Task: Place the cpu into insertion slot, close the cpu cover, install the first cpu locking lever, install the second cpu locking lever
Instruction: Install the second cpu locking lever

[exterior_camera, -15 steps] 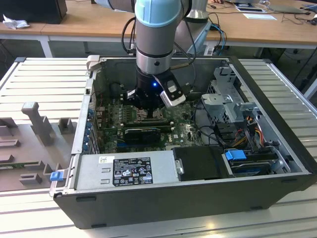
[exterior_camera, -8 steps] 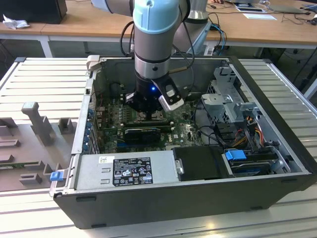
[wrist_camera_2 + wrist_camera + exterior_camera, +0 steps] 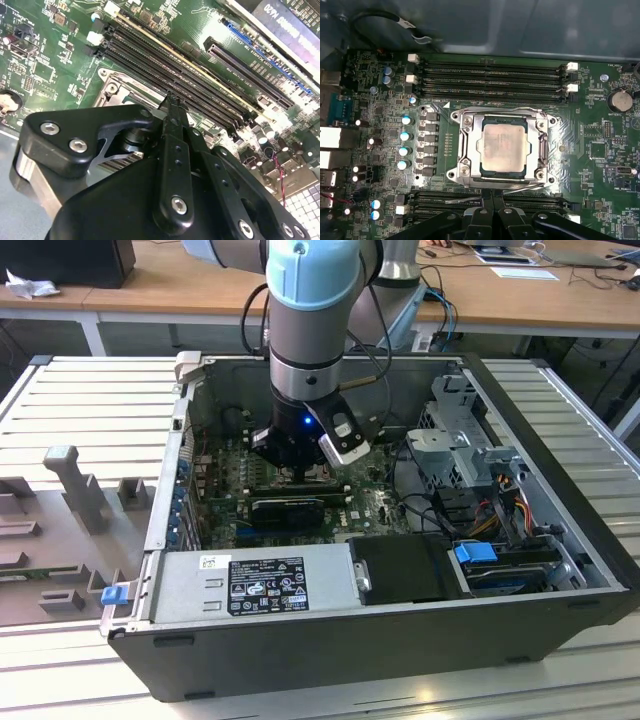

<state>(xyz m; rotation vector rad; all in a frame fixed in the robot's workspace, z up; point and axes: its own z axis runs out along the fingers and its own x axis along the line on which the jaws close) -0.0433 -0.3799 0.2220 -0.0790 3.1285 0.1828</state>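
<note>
One open black computer case (image 3: 400,640) lies on its side on a ribbed grey metal table (image 3: 90,400), with the grey-and-blue robot arm (image 3: 310,330) reaching down into it over the green motherboard (image 3: 375,502).

In the first wrist view the small flat square cpu (image 3: 503,148), with its pale silver-grey metal top, sits seated inside the square dark insertion slot (image 3: 482,172). The thin silver-grey metal cpu cover (image 3: 465,150) lies flat over the socket — its square window frames the chip, and its border runs along all four sides. A thin wire locking lever (image 3: 462,200) lies along the socket edge nearest the gripper, close to the board.

The black gripper (image 3: 492,196) hovers at that same edge of the socket, its two fingertips (image 3: 485,197) pressed together with no visible gap and nothing between them. In the second wrist view the black finger linkage (image 3: 175,165) comes to a narrow point just beside the socket's metal corner (image 3: 111,86).

Long black memory slots (image 3: 492,75) run in parallel on both sides of the socket — four beyond it, more beside the gripper.
</note>
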